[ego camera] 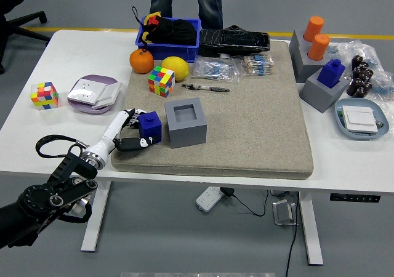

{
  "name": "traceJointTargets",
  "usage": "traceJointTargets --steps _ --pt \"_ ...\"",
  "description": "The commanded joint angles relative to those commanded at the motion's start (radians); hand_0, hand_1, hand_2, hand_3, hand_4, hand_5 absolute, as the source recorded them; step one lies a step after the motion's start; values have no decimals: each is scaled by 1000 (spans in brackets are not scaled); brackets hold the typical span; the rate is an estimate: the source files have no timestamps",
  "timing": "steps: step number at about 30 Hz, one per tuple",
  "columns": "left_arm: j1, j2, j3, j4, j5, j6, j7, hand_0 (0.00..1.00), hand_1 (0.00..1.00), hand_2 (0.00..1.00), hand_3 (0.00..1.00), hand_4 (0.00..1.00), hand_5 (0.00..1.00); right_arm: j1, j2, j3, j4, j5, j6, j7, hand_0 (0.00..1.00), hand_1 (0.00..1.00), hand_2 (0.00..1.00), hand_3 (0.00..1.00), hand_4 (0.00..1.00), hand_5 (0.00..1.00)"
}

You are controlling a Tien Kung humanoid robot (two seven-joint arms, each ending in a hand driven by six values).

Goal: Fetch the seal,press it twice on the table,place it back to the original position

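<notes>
Left hand: the hand (130, 131) reaches in from the lower left, fingers curled round the seal, thumb low on its near side – a pinch from the side.
Seal: a small blue block (150, 127) with a narrower knob on top, standing on the mat just left of the holder.
Handling: likely hard moulded plastic, light and stiff, with smooth faces that could slip; the squared body looks a surer hold than the knob.
Holder: a grey box (184, 122) with a square empty well, matte and sharp-edged – probably the seal's home.
Mat: a beige felt-like pad (258, 123), slightly rough, covering the middle of the desk (31, 138).
Right side: a second blue seal (333, 71) sits in its own grey holder; no right hand shows.
</notes>
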Motion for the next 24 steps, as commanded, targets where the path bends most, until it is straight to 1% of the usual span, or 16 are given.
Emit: traceJointTargets --steps 7,12,17,20,24 --pt "-6 0 8 2 -1 0 1 624 515 468 581 669 2 0 1 5 0 0 0 0 865 774 735 743 797 569" --pt "-13 10 -7 -2 5 -1 0 623 515 468 581 669 2 0 1 8 0 -1 0 0 864 773 736 742 797 569" --pt "-24 34 -44 -18 24 -1 1 622 515 468 581 668 2 0 1 12 1 -2 -1 1 865 774 735 743 797 569" --pt "-38 58 -75 -44 45 -4 5 622 515 468 581 668 2 -1 1 14 0 -2 -1 0 865 774 735 743 797 569" --pt "-63 83 -106 -73 70 -10 14 622 515 468 581 668 2 -1 0 16 -1 -2 -1 0 864 774 735 743 798 569"
